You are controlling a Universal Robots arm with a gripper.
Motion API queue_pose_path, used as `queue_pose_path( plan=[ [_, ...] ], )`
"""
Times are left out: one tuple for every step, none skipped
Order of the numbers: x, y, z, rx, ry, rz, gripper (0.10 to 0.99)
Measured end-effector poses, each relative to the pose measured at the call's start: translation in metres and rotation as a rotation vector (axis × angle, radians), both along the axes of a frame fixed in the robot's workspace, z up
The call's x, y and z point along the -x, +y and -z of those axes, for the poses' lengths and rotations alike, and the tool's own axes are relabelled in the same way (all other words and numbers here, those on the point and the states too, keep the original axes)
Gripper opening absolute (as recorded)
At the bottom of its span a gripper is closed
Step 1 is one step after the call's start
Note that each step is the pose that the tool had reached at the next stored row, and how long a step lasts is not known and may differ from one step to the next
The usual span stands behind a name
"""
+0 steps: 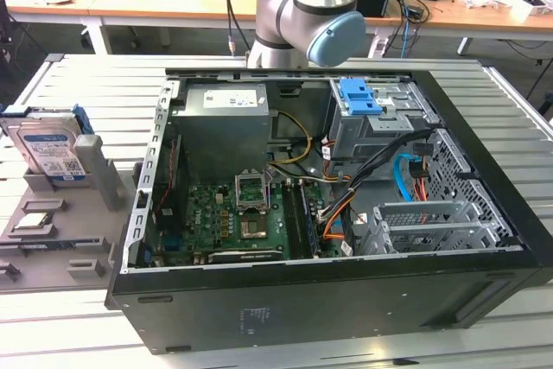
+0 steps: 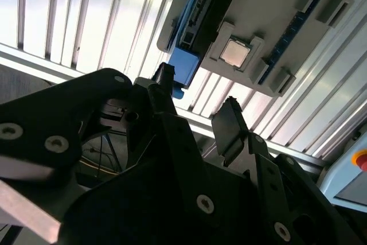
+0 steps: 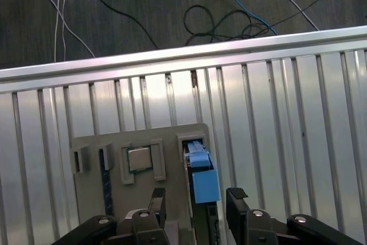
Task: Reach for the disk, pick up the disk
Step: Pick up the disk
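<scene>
At the exterior view's left, disk (image 1: 52,151): we see it upright in a grey tray (image 1: 86,232) on the slatted table (image 1: 95,84), beside the open computer case (image 1: 328,291).
Hand (image 3: 196,199): we see it spread wide above the tray, the disk's blue rail showing between its fingertips (image 3: 235,194).
Chip (image 3: 139,158): seated in the tray just beside the disk.

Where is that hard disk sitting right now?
The disk stands on edge in the grey holder at the exterior view's left, beside the open computer case, with a small silver chip seated nearby.
</scene>
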State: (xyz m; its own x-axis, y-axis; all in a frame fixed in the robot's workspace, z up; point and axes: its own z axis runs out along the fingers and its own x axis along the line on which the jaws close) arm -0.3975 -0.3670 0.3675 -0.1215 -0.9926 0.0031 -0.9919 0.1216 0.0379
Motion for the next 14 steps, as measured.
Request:
queue_pose_path(
  plan=[
    [0.0,0.0,0.0006,0.0,0.0,0.0,0.545],
    [0.0,0.0,0.0011,0.0,0.0,0.0,0.545],
    [0.0,0.0,0.002,0.0,-0.0001,0.0,0.545],
    [0.0,0.0,0.0025,0.0,0.0,0.0,0.545],
    [0.0,0.0,0.0034,0.0,0.0,0.0,0.545],
    [0.0,0.0,0.0041,0.0,0.0,0.0,0.545],
    [0.0,0.0,0.0048,0.0,0.0,0.0,0.545],
    [0.0,0.0,0.0054,0.0,0.0,0.0,0.545],
    [0.0,0.0,0.0063,0.0,-0.0001,0.0,0.545],
    [0.0,0.0,0.0071,0.0,0.0,0.0,0.545],
    [0.0,0.0,0.0075,0.0,-0.0001,0.0,0.545],
    [0.0,0.0,0.008,0.0,0.0,0.0,0.545],
    [0.0,0.0,0.0088,0.0,0.0,0.0,0.545],
    [0.0,0.0,0.0098,0.0,0.0,0.0,0.545]
  ],
)
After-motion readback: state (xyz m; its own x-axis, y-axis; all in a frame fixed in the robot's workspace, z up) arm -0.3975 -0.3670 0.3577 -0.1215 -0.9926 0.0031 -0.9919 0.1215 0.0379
